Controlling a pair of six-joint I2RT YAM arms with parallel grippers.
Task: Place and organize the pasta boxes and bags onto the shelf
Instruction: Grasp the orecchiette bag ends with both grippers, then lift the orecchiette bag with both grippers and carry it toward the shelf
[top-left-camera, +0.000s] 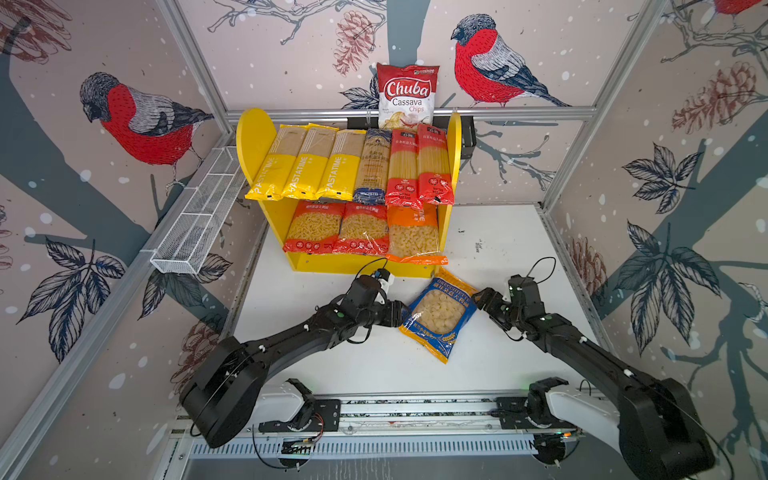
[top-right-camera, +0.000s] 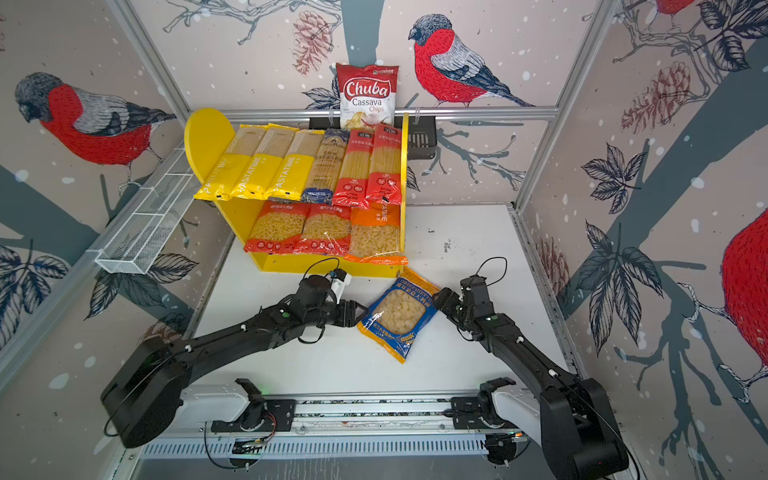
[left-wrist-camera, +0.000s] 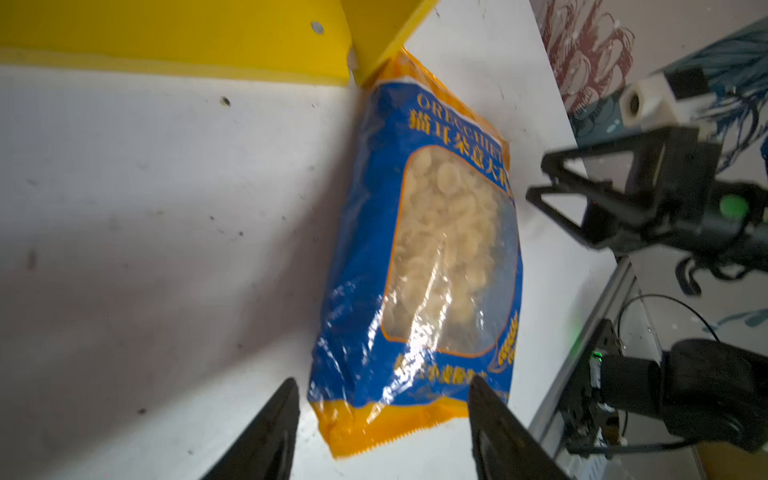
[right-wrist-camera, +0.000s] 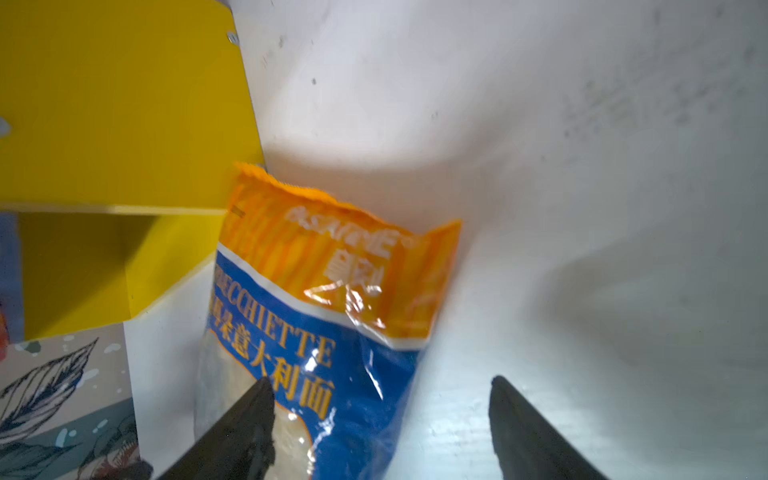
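Two claws flank the blue orecchiette bag (top-left-camera: 440, 316) lying on the bench (top-left-camera: 332, 365) before the shelf (top-left-camera: 253, 137): left claw (top-left-camera: 402, 316) spread, right claw (top-left-camera: 478, 297) spread, neither pinching it.

bird-print walls (top-left-camera: 291, 62), white tabletop (top-left-camera: 498, 249), possibly scuffed

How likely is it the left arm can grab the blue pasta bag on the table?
Probably yes: the left gripper sits open right at the edge of the blue pasta bag, with nothing between them.

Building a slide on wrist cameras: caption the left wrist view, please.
Open left jaws before the blue orecchiette bag, lying on the white table beside the yellow shelf.
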